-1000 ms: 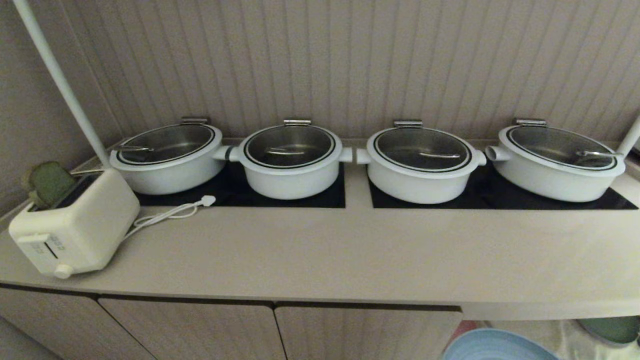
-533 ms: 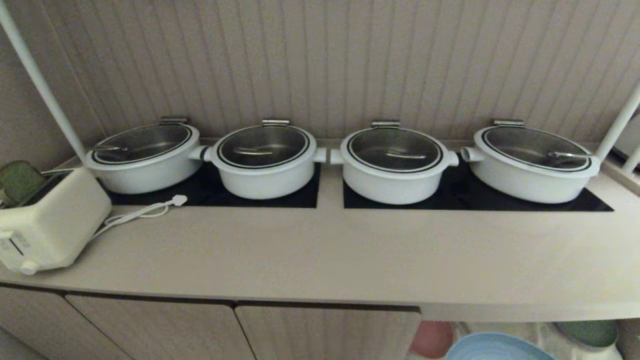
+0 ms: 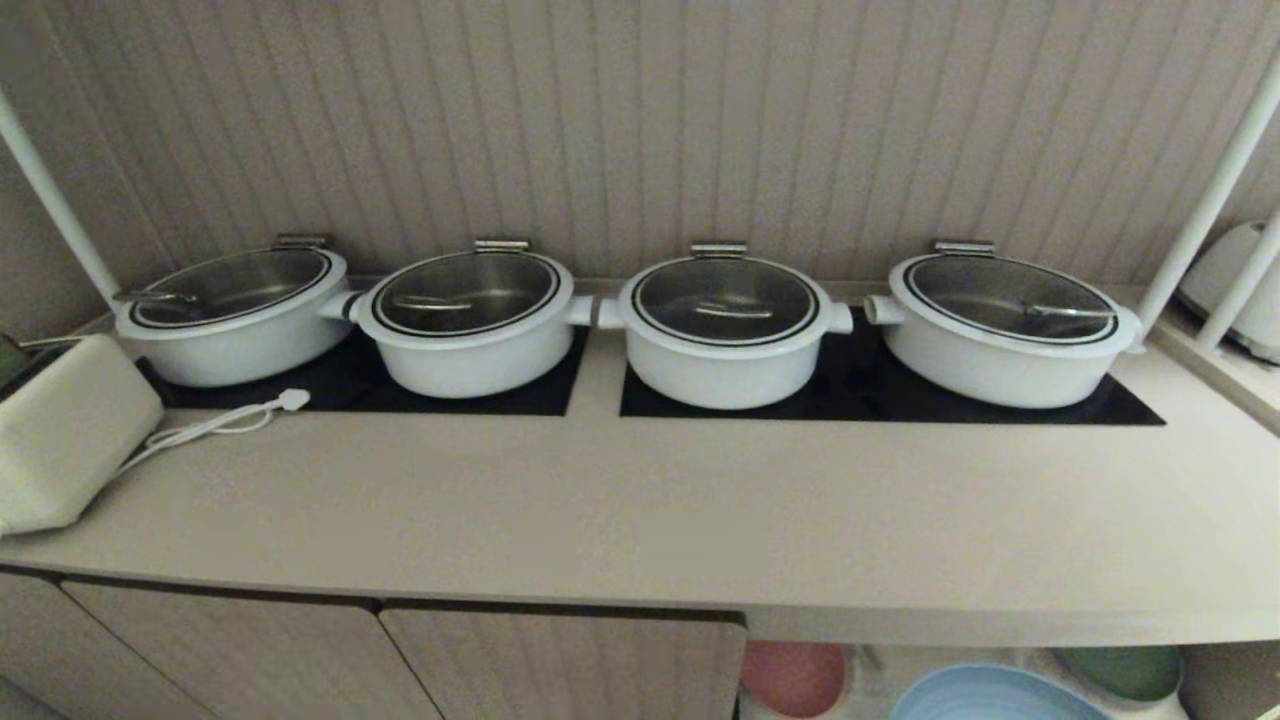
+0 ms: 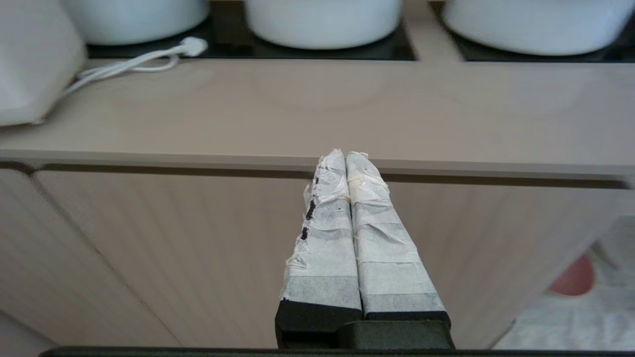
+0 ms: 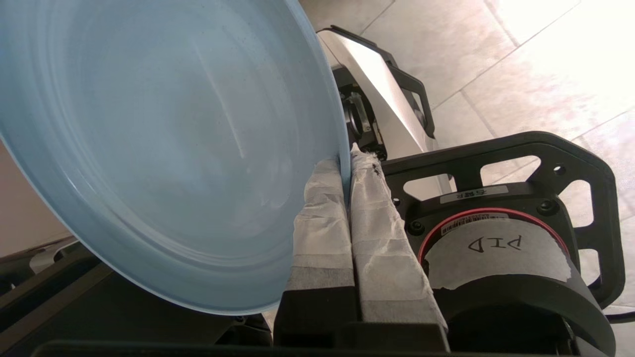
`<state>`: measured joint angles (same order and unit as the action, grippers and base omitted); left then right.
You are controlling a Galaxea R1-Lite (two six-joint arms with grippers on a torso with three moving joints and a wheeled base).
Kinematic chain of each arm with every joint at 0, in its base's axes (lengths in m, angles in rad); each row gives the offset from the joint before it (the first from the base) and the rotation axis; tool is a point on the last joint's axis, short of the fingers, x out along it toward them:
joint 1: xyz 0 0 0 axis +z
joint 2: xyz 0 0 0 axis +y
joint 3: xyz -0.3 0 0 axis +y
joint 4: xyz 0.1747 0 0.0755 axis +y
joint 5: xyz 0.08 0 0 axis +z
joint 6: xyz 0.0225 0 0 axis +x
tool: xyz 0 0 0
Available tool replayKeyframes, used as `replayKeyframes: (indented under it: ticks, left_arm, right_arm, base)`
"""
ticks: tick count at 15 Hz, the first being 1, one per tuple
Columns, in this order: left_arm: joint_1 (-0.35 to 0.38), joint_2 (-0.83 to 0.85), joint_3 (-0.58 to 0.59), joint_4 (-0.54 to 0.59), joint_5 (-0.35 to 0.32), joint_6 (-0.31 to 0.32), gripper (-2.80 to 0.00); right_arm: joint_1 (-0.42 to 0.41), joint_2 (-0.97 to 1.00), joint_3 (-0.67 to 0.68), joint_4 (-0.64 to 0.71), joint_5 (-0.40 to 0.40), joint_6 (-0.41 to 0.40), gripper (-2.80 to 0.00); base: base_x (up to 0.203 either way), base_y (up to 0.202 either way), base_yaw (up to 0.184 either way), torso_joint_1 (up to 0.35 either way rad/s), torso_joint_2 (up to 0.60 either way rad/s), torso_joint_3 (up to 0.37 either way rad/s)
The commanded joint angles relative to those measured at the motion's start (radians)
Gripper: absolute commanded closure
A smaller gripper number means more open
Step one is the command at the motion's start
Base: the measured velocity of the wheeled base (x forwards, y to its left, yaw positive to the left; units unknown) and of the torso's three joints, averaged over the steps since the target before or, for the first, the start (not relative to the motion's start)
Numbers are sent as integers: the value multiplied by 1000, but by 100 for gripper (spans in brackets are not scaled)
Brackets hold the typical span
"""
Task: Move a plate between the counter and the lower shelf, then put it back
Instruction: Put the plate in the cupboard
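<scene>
In the head view, four round white pots with glass lids (image 3: 723, 325) sit in a row on black panels on the long smooth beige counter (image 3: 640, 510). A cream white toaster (image 3: 60, 440) stands at the left edge of the frame, with a white cord (image 3: 215, 422) lying beside it. At the bottom right of the frame, the round light-blue plate (image 3: 985, 695) peeks in below the counter's front edge. A round pink plate (image 3: 795, 675) and a round green plate (image 3: 1120, 670) lie behind it on the white cloth of the lower shelf (image 3: 900, 665). No arm shows in this view.

The right wrist view shows what the head view does not. The right gripper (image 5: 347, 163) has its two white-wrapped fingers (image 5: 322, 218) pressed tight on the rim of the light-blue plate, pinching it. The plate fills the upper left of that frame and stands tilted, up in the air. A pale tiled floor (image 5: 536, 74) shows at the upper right.

The left wrist view shows the left gripper (image 4: 346, 156) in the middle of the frame. Its wrapped fingers touch each other and hold nothing. It points at the ribbed beige cabinet doors (image 4: 173, 248) under the counter. A bit of the pink plate shows at the lower right.
</scene>
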<state>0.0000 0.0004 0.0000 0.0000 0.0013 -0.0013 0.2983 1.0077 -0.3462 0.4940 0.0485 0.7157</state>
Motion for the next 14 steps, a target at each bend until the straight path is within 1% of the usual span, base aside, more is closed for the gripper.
replayKeyframes:
  ticks: [1, 14]
  left_arm:
    - [0, 0, 0, 0, 0, 0, 0]
    - [0, 0, 0, -2, 0, 1, 0]
  right_arm:
    - [1, 2, 1, 5, 1, 4, 0]
    - [1, -12, 4, 9, 1, 5, 0]
  base:
    - [0, -191, 0, 2, 3, 2]
    - [0, -194, 1, 2, 3, 2]
